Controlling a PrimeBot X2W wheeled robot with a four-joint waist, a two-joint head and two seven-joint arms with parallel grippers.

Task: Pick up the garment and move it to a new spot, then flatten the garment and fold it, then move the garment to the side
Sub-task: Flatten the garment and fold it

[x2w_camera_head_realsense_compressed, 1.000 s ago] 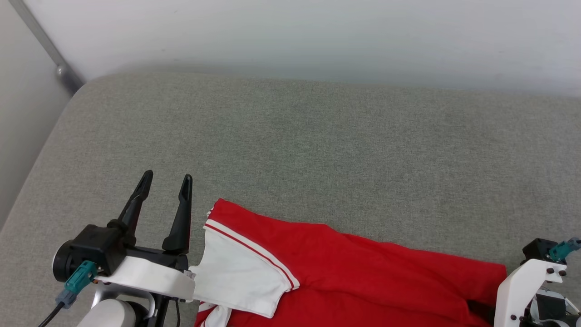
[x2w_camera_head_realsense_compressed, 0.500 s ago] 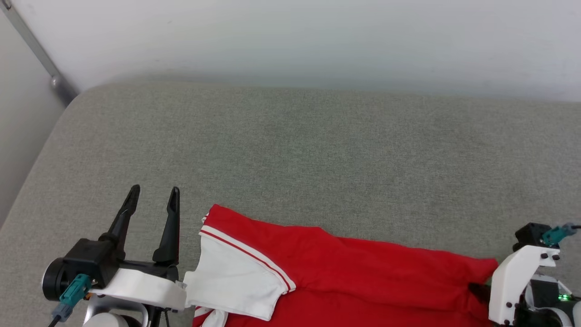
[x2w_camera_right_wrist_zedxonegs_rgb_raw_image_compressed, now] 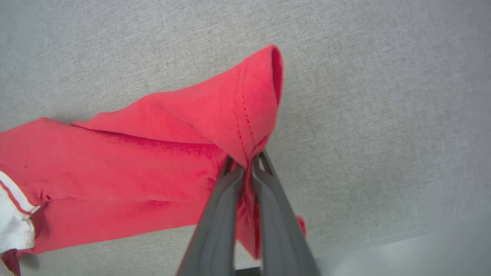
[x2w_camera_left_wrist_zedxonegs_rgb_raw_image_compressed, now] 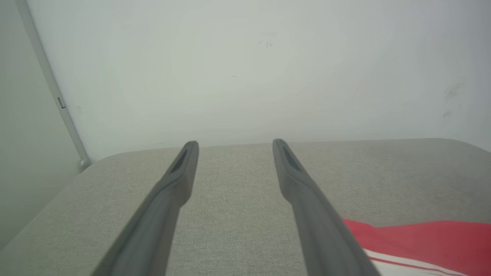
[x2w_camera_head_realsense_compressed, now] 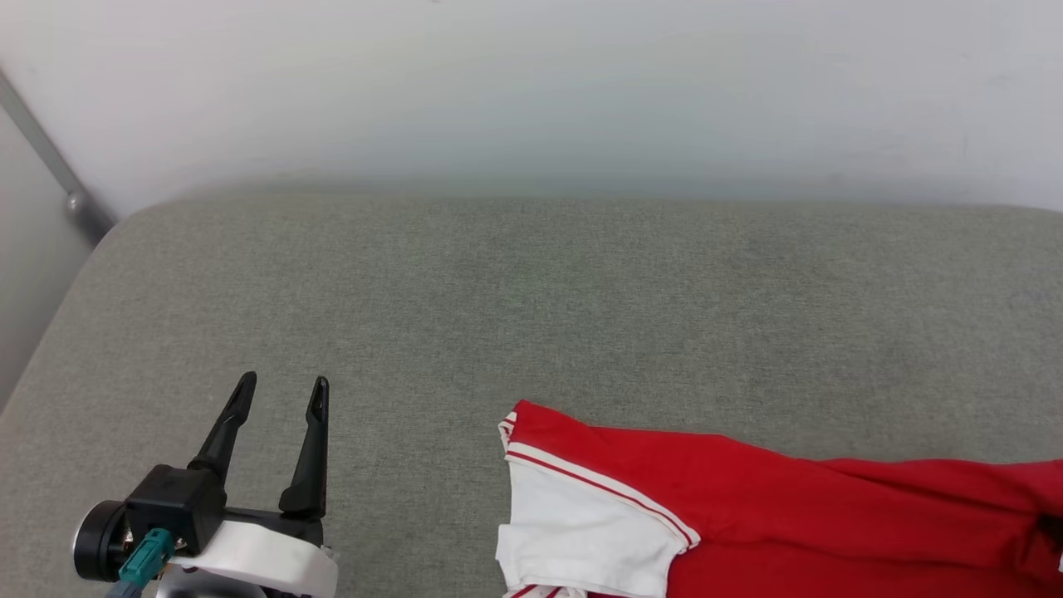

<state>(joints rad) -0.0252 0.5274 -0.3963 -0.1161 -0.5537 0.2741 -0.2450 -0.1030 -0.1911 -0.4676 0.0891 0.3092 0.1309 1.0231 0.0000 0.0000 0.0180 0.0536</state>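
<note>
The garment [x2w_camera_head_realsense_compressed: 747, 498], red cloth with a white sleeve edged in red-white stripes, lies along the near edge of the grey cushion, running off the lower right of the head view. In the right wrist view my right gripper [x2w_camera_right_wrist_zedxonegs_rgb_raw_image_compressed: 247, 165] is shut on a bunched fold of the garment [x2w_camera_right_wrist_zedxonegs_rgb_raw_image_compressed: 161, 153] near its hem, and the cloth drapes from the fingertips. At the lower left of the head view my left gripper [x2w_camera_head_realsense_compressed: 281, 390] stands open, well left of the sleeve. The left wrist view shows my left gripper [x2w_camera_left_wrist_zedxonegs_rgb_raw_image_compressed: 234, 147] holding nothing, with the garment's edge [x2w_camera_left_wrist_zedxonegs_rgb_raw_image_compressed: 422, 239] to its right.
A wide grey upholstered surface [x2w_camera_head_realsense_compressed: 531, 316] stretches to a pale wall [x2w_camera_head_realsense_compressed: 531, 91] behind. A grey metal bar [x2w_camera_head_realsense_compressed: 50, 166] runs down the wall at the far left. The cushion's rounded left edge [x2w_camera_head_realsense_compressed: 50, 332] drops off beside my left arm.
My right gripper has shut on the garment's fold. The garment has slid to the right, away from my left gripper. The head view has also tilted, showing more wall.
</note>
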